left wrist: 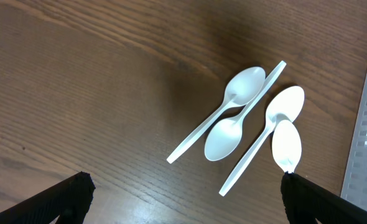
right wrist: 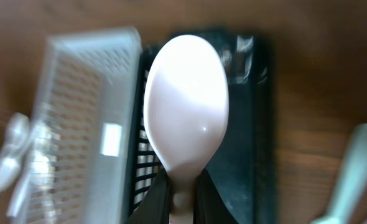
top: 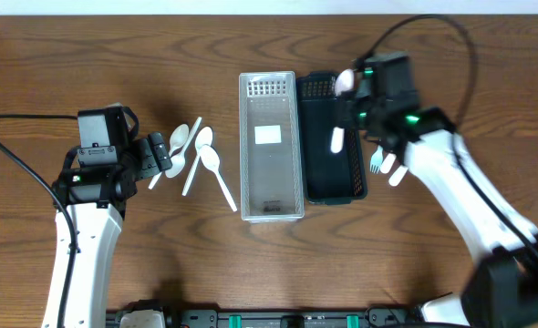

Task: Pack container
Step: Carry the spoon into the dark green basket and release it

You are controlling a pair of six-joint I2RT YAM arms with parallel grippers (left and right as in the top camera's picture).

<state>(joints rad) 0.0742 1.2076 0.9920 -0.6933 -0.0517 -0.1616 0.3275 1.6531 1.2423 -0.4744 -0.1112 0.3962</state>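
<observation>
A clear perforated container (top: 271, 146) and a black container (top: 333, 169) stand side by side at the table's middle. Several white plastic spoons (top: 196, 155) lie left of them. My left gripper (top: 162, 157) is open beside the spoons. In the left wrist view the spoons (left wrist: 246, 118) lie just ahead of its open jaws (left wrist: 185, 183), and the right finger hides part of one spoon. My right gripper (top: 349, 91) is shut on a white spoon (right wrist: 186, 112) above the black container's far end (right wrist: 249, 130). The held spoon's handle is over the black container.
A light blue fork (top: 377, 163) and a white utensil (top: 398, 173) lie on the table right of the black container. The fork also shows in the right wrist view (right wrist: 351, 174). The clear container (right wrist: 84, 124) is left of the held spoon.
</observation>
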